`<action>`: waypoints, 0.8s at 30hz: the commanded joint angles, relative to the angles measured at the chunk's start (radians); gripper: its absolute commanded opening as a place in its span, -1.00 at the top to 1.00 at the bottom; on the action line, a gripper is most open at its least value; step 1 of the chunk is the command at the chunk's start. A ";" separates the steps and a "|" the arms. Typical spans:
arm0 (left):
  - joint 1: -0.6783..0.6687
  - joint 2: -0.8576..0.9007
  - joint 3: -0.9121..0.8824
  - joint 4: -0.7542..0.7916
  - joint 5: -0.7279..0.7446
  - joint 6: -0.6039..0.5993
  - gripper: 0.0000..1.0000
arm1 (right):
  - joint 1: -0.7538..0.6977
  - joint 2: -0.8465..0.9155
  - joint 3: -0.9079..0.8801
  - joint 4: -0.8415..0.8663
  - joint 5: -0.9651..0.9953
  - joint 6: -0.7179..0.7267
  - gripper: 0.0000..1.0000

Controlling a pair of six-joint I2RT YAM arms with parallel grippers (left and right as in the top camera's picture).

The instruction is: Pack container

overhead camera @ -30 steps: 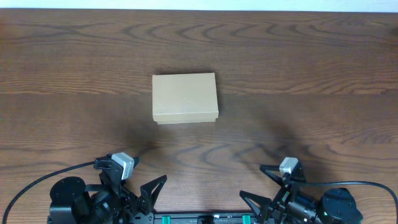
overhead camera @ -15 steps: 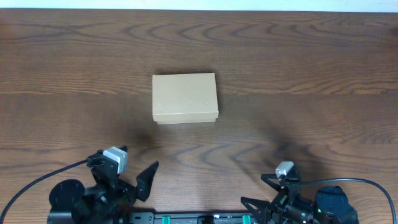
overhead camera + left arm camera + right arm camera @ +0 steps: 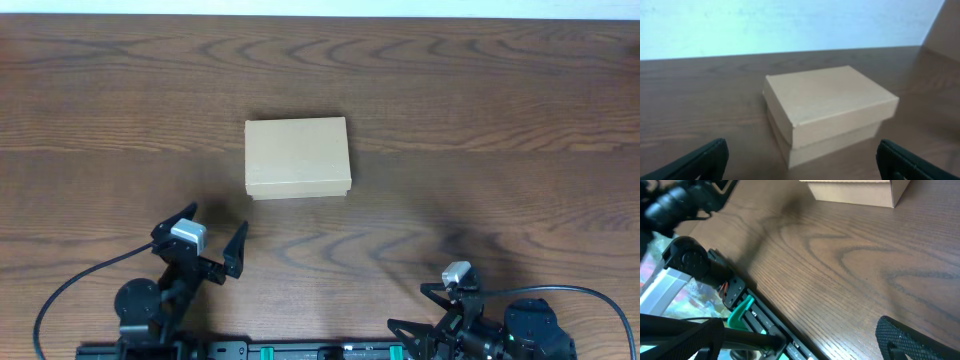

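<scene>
Left end effector (image 3: 210, 232) forward, fingers spread wide, right end effector (image 3: 800, 325) farther back, fingers spread

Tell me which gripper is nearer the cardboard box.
Left. The left gripper hangs a short way in front of the box, open toward it. The right gripper sits farther back and off to the right side.

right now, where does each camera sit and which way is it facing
Overhead: above the table, looking straight down at the container; left gripper and right gripper show at the bottom edge.
Left wrist: low over the table, facing the container; its own open fingertips in the lower corners.
Right wrist: low, angled across the table; only the container's edge at top, its fingertips below, the left arm upper left.
All three share the container.
</scene>
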 commanded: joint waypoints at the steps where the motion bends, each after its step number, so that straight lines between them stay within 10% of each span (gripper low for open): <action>1: 0.004 -0.009 -0.084 0.093 -0.005 -0.028 -0.90 | 0.007 -0.005 0.000 -0.002 -0.004 0.010 -0.98; 24: 0.004 -0.008 -0.100 0.119 -0.005 -0.053 -0.91 | 0.007 -0.005 0.000 -0.002 -0.004 0.010 -0.99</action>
